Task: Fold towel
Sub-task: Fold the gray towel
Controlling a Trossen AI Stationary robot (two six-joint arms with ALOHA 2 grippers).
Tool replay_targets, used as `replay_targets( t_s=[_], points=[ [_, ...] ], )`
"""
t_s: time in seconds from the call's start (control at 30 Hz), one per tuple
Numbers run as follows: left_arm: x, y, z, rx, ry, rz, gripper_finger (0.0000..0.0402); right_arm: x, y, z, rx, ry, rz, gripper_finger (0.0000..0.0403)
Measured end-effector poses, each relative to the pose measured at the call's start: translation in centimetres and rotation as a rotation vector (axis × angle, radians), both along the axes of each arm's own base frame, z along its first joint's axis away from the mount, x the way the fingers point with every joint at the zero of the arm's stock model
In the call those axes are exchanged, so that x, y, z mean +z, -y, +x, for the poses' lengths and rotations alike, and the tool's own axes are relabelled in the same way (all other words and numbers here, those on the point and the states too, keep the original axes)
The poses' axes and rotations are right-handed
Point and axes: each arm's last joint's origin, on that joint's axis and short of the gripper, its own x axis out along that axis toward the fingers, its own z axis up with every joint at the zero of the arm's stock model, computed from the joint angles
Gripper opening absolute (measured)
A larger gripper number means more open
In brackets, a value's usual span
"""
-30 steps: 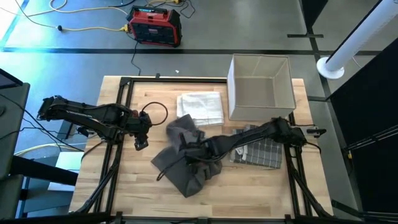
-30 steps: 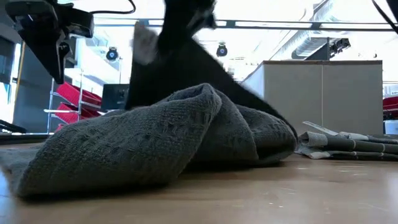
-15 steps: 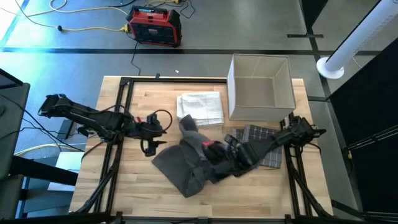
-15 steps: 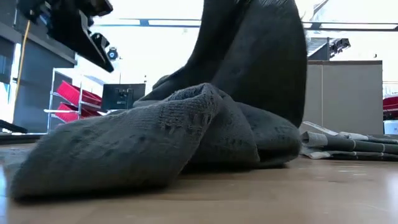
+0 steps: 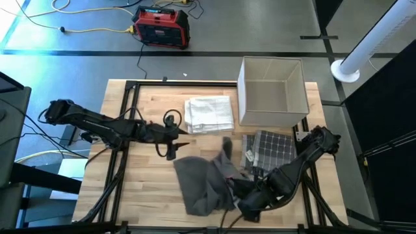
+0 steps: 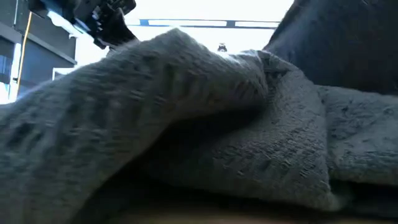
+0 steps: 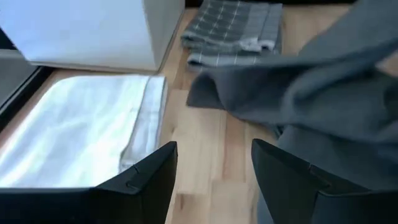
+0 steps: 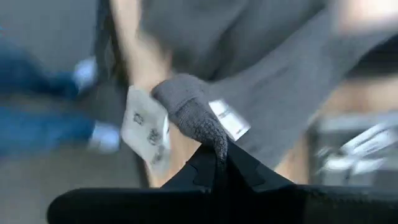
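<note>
Wooden tabletop [image 5: 146, 195] carries the rumpled dark grey towel [image 5: 201, 179] near its front edge, a corner pinched in the right gripper [image 8: 214, 163] while the left gripper [image 7: 214, 171] hovers spread beside it; spreading flat seems next.

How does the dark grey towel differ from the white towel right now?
The dark grey towel lies crumpled at the table's front, a corner pinched in the right hand; the white towel lies folded flat beside the box, untouched. The open left hand hovers between them. Both rest on the wooden table.
</note>
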Motion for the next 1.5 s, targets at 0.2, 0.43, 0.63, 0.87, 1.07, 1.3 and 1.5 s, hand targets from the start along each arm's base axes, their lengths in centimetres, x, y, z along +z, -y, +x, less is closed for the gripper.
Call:
replay_targets(
  t_s=[0.2, 0.43, 0.63, 0.87, 1.07, 1.3, 1.5],
  points=[
    [-0.2, -0.7, 0.2, 0.044, -0.003, -0.043, 0.0200, 7.3, 4.5, -0.5, -0.178, 0.411, -0.234, 0.0000],
    [-0.2, -1.5, 0.0, 0.229, 0.000, 0.024, 0.0200, 13.6, 11.5, 2.7, -0.115, 0.682, -0.328, 0.0000],
    [-0.6, -2.5, -0.8, 0.336, -0.057, 0.034, 0.0200, 14.6, 13.7, 3.9, 0.100, 0.765, -0.166, 0.0000],
    [-1.1, -2.8, -1.5, 0.330, -0.141, 0.006, 0.0200, 10.6, 10.9, 1.6, 0.179, 0.350, 0.112, 0.0000],
    [-1.1, -2.7, -1.4, 0.295, -0.147, 0.001, 0.0200, 2.4, 4.1, -2.1, 0.143, -0.252, 0.207, 0.0000],
    [-0.8, -1.6, -0.6, -0.004, -0.117, 0.016, 0.0200, -3.7, 0.7, -3.7, 0.028, -0.415, 0.168, 0.0000],
    [-1.8, -1.0, 0.8, -0.173, -0.155, 0.288, 0.0200, -4.7, 0.0, -2.8, 0.017, -0.296, 0.160, 0.0000]
  ],
)
